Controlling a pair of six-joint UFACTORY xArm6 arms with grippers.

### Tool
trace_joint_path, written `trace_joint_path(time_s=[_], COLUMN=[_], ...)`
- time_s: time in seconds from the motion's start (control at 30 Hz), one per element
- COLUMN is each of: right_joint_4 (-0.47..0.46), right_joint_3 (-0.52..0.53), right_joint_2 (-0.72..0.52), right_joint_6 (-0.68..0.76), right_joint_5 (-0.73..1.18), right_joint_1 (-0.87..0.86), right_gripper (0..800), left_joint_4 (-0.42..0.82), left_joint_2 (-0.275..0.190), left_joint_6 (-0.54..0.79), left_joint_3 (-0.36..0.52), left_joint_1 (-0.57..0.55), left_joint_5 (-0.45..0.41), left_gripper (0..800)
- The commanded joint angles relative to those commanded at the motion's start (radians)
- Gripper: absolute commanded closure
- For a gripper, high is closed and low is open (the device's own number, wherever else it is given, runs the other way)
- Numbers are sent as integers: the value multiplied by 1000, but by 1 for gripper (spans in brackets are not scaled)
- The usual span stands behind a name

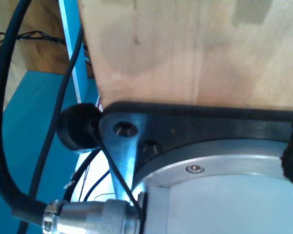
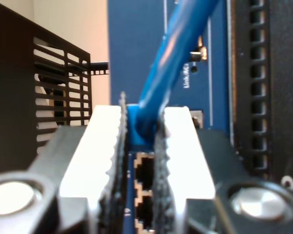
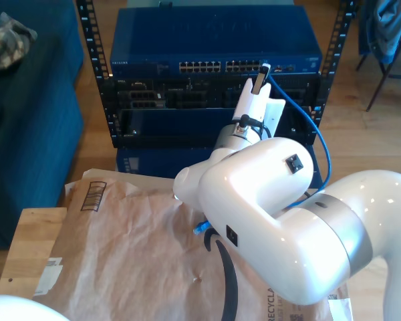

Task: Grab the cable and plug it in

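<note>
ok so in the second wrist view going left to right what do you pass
black vented panel → pale finger of my second tool → blue cable pinched between the fingers → other pale finger → black rack rail with holes

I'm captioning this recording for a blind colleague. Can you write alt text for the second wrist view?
My second claw is shut on the bright blue cable just behind its plug, held up against the blue network switch right above a column of empty ports. A black vented panel stands to one side of the switch.
</note>
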Motion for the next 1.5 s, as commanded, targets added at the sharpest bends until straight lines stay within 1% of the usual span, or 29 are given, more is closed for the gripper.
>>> trace_joint_path(time_s=[1.5], right_joint_4=[2], right_joint_3=[-26], right_joint_2=[2], right_joint_6=[-2], right_joint_5=[18], right_joint_1=[5], right_gripper=[800], left_joint_4=[0], left_joint_2=[0], left_joint_6=[0], left_joint_3=[0], left_joint_1=[-2], left_joint_5=[0], left_gripper=[0])
